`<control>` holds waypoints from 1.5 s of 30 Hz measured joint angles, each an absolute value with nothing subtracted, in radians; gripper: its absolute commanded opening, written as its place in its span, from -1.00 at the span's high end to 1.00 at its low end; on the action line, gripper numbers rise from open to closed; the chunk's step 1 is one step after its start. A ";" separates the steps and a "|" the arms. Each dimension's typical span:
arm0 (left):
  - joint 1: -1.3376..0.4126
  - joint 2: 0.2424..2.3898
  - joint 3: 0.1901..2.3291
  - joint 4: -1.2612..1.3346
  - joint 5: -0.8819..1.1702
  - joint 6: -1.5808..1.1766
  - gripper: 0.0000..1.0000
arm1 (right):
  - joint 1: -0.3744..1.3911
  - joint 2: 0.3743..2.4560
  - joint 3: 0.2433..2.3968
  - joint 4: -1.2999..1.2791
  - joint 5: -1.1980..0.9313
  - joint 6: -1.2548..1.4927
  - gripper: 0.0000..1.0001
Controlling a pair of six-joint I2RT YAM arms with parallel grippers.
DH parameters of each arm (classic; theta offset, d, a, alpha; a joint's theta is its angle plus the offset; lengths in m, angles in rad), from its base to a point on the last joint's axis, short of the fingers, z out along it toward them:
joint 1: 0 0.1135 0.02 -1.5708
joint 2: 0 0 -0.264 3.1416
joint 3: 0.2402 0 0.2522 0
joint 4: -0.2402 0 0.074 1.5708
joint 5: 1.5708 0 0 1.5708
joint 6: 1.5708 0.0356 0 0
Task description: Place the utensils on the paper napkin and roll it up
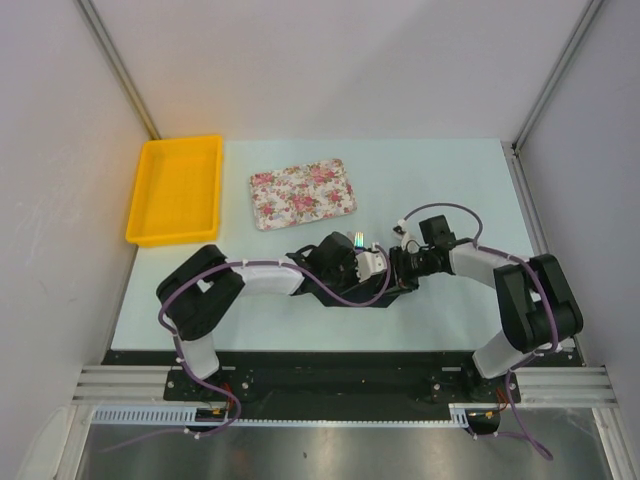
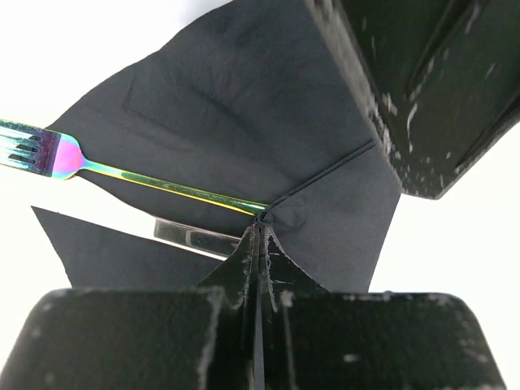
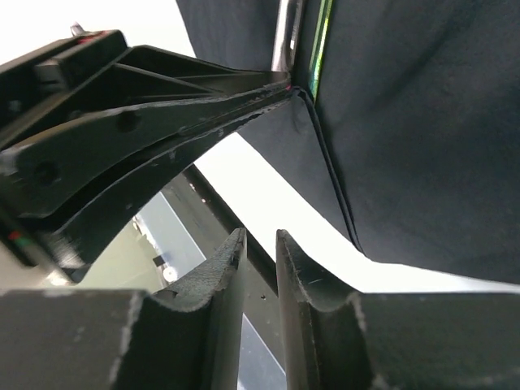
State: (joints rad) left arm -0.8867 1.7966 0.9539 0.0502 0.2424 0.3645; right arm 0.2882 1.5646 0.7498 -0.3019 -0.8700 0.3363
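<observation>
The black paper napkin point(image 2: 227, 97) lies crumpled at the table's middle point(image 1: 372, 298), partly folded over the utensils. An iridescent fork point(image 2: 57, 156) lies across it, tines off the sheet at the back, handle running under a fold. A second silvery utensil point(image 2: 191, 237) shows beside the fork, mostly uncovered. My left gripper point(image 2: 260, 231) is shut, pinching a raised fold of the napkin right where the fork handle ends. My right gripper point(image 3: 258, 242) hovers just off the napkin's point(image 3: 422, 122) edge, jaws a narrow gap apart with nothing between them, close beside the left fingers point(image 3: 162, 106).
A pink-flowered tray point(image 1: 300, 195) lies behind the napkin. A yellow bin point(image 1: 175, 190) stands at the back left. The table's near edge and black rail run close below the right gripper. Both arms meet over the napkin, their cables looping around it.
</observation>
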 measured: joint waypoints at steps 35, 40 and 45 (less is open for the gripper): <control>-0.634 1.572 0.924 -0.024 0.733 -0.065 0.41 | 0.384 1.796 0.827 -0.322 -0.786 0.340 1.00; -0.646 1.644 0.877 0.039 0.825 -0.231 0.68 | 0.384 1.796 0.827 -0.323 -0.786 0.340 1.00; -0.645 1.718 0.877 0.052 0.843 -0.311 0.81 | 0.382 1.796 0.827 -0.323 -0.786 0.340 1.00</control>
